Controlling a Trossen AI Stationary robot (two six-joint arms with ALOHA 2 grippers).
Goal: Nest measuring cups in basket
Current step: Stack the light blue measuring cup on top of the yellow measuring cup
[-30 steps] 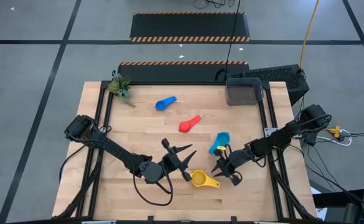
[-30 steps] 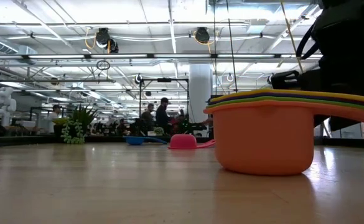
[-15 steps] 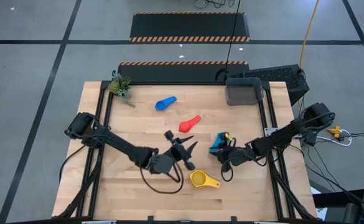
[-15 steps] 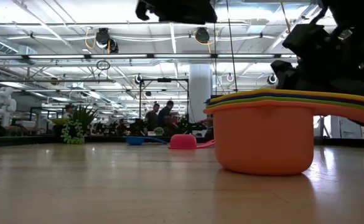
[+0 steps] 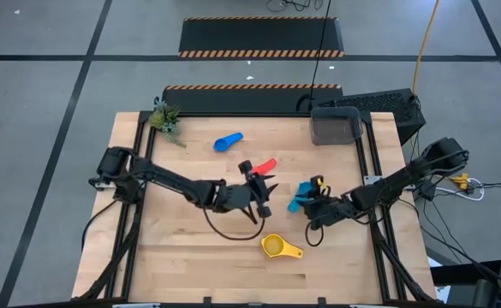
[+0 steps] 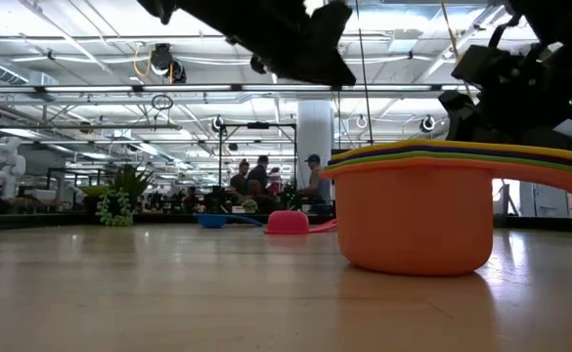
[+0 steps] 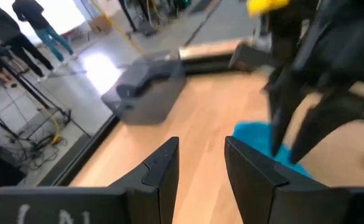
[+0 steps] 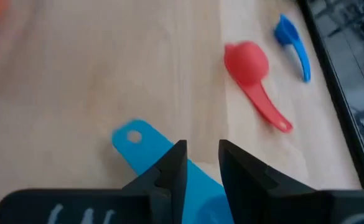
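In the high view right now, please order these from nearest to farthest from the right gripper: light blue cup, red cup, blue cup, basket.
From the right gripper:
1. Light blue cup, right at its tip.
2. Red cup, toward the table's middle.
3. Basket, back right corner.
4. Blue cup, far back, left of centre.

Wooden table (image 5: 190, 248) holds scattered measuring cups (image 5: 279, 247), basket (image 5: 335, 126), small plant (image 5: 165, 119)

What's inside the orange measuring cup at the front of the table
Other cups are nested in the orange cup: green, navy and yellow rims show stacked above its edge in the low view. From above, only the yellow cup is visible; the ones beneath are covered, and their bowls are hidden.
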